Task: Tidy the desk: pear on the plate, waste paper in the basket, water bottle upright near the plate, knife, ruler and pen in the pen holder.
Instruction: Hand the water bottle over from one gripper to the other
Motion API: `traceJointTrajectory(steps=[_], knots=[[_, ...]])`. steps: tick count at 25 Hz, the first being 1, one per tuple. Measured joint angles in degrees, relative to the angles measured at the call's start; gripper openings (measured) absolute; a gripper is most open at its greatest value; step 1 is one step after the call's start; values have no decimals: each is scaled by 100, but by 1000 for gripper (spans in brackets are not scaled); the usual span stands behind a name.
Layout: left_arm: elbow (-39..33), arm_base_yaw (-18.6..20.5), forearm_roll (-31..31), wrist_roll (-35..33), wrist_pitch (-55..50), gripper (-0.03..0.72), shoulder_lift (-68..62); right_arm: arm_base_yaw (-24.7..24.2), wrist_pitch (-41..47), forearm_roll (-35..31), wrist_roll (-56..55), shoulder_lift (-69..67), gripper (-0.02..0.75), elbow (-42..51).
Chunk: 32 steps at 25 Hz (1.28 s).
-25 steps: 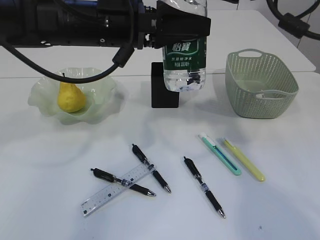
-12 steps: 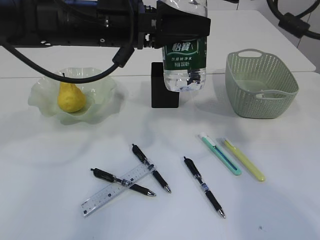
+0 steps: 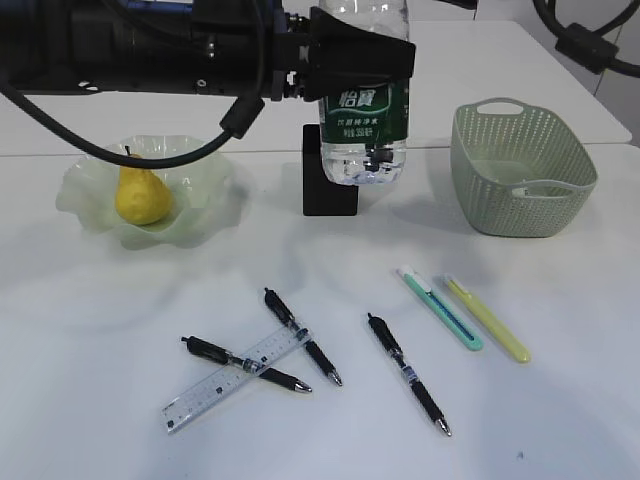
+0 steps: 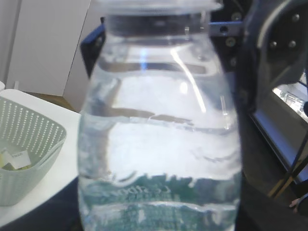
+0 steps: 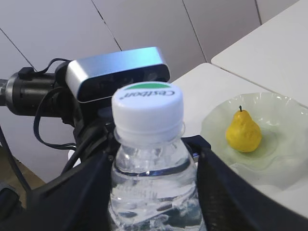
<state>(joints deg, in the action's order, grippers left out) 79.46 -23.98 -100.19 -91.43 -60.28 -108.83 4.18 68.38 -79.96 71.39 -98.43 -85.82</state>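
The water bottle (image 3: 365,130) hangs upright in the air in front of the black pen holder (image 3: 325,195). My left gripper (image 3: 360,55) is shut on it above the green label. In the left wrist view the bottle (image 4: 159,144) fills the frame between the left gripper's fingers (image 4: 159,219). In the right wrist view my right gripper (image 5: 151,211) is opening near the bottle (image 5: 149,168). The pear (image 3: 140,195) lies on the plate (image 3: 210,215). The waste paper (image 4: 14,159) lies in the basket (image 3: 520,170). The ruler (image 3: 235,380) lies on the desk (image 3: 90,340).
Three black pens (image 3: 300,335) (image 3: 245,365) (image 3: 405,370) lie on the desk, one of them under the ruler. A teal utility knife (image 3: 440,310) and a yellow one (image 3: 487,318) lie side by side at the right. The left arm spans the top left of the exterior view.
The bottle and the left gripper have shifted slightly left. Everything on the desk is unmoved.
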Motion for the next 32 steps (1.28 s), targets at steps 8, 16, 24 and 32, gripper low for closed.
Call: traceJointTrajectory(steps=[8,16,24,32], knots=[[0,278,113,0,209,398,0,0,13,-157,-115,59,442,-26],[0,609,482,0,242,398,237,0,36,972,-845,59,491,-26],[0,1091,1086,100,178,398,530,0,115,2711,-1952,252,493,-26],[0,1597,1918,546,68,398,911,0,146,4568,-4039,284,493,-26]])
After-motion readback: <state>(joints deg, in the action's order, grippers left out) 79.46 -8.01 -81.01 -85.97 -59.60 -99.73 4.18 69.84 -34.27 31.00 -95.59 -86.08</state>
